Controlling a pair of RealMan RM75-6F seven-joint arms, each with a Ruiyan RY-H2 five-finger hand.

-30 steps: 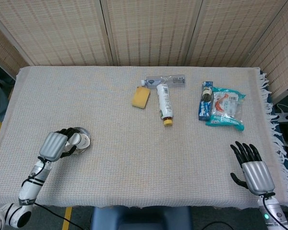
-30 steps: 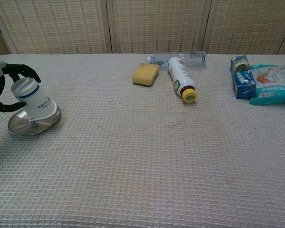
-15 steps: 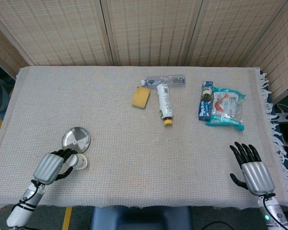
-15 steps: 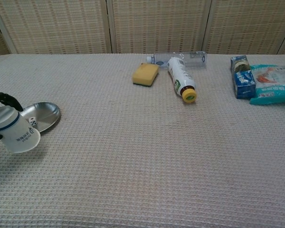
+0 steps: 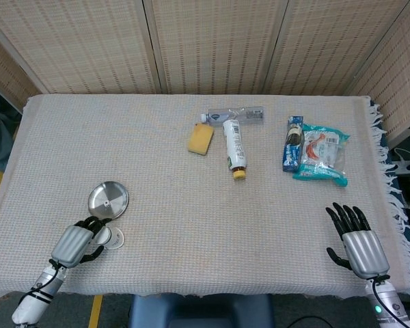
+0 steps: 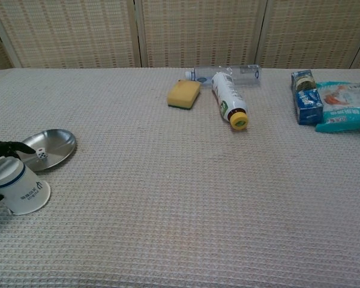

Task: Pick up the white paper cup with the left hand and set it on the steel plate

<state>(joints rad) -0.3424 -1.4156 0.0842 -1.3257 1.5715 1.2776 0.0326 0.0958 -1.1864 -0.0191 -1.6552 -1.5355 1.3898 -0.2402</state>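
Observation:
The white paper cup, with a blue band, is mouth-down and slightly tilted on the cloth just in front of the steel plate, off it. My left hand has opened around the cup's upper part, letting it go, with dark fingers spread at the chest view's left edge. The plate carries only a small white speck at its centre. My right hand lies open near the front right table edge, fingers spread, holding nothing; the chest view does not show it.
At the back middle lie a yellow sponge, a white bottle with a yellow cap and a clear bottle. A blue box and a teal snack bag sit back right. The table's front edge is close to both hands.
My left hand has carried the cup off the steel plate toward the front edge and lowered it onto the cloth. The right hand has barely moved.

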